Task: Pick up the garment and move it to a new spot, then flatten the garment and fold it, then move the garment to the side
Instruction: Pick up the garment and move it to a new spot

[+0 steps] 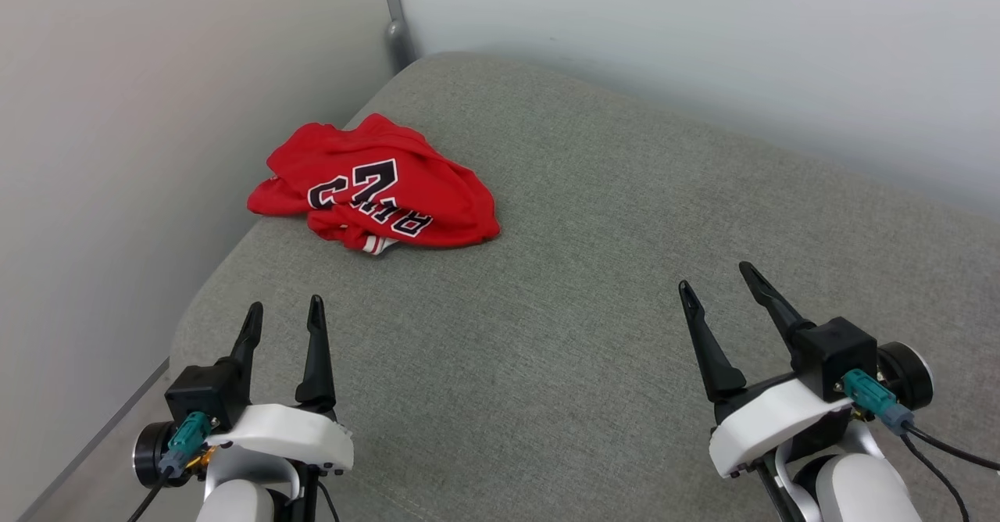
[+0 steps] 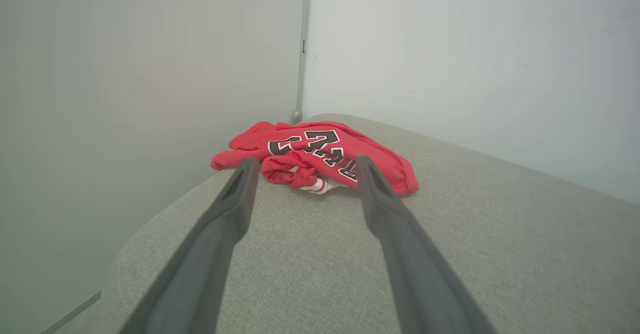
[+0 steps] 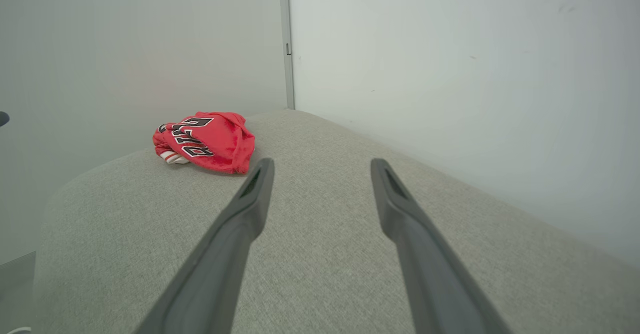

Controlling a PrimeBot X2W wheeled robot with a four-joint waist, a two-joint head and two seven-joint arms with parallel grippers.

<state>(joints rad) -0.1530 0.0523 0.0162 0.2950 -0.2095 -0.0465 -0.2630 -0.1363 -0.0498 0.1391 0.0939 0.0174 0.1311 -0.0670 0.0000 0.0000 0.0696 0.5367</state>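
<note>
Red garment (image 1: 375,186) crumpled in a heap at 11 o'clock on grey cushion (image 1: 578,287), near the wall corner (image 1: 394,37), left gripper (image 1: 286,304) at 7 o'clock, jaws wide apart, holding nothing, right gripper (image 1: 716,277) at 4 o'clock, jaws equally spread, empty, both well apart from garment

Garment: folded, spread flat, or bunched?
Bunched. The garment lies in a crumpled heap on the grey cushion: its lettering is buckled and broken by creases, and striped trim pokes out underneath.
</note>
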